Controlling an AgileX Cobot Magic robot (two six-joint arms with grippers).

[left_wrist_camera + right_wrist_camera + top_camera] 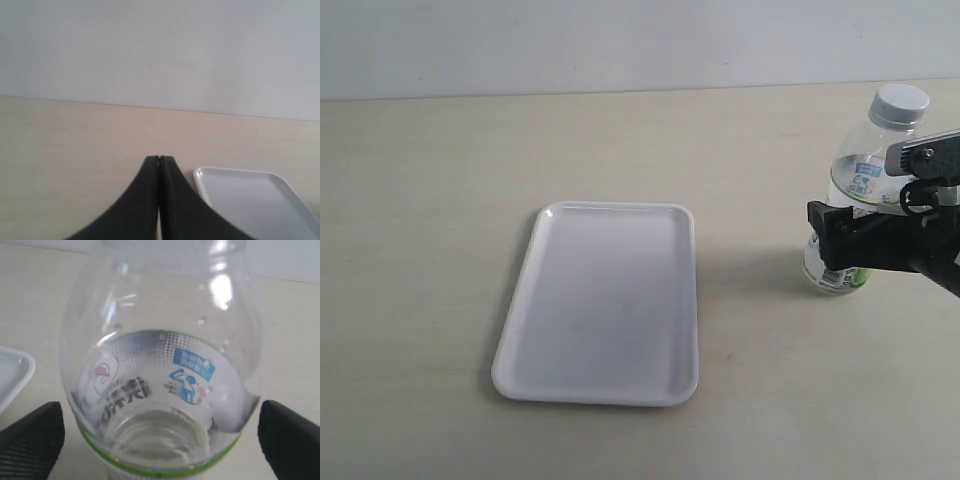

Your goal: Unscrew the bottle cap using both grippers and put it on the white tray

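Right gripper: we find it released and spread wide, with nothing clenched; its two black fingers stand on either side of the bottle, down at label height; each finger sits close beside the plastic; we cannot tell whether either one touches it.
Left gripper: clenched; its two tips are pressed flat together with nothing between them; it hangs above the worktop, with a rounded corner of the tray near the tips.
Bottle: upright on the worktop; in the exterior view it stands right of the tray and well apart from it; we see clear plastic with a white-and-green label round the lower half.
Cap: white and round; it sits on the bottle's neck, above the right gripper; neither gripper touches it.
Tray: glossy white with a low rim and rounded corners; it lies flat on the worktop near the middle of the exterior view.
Worktop: pale beige; a light wall rises behind it.
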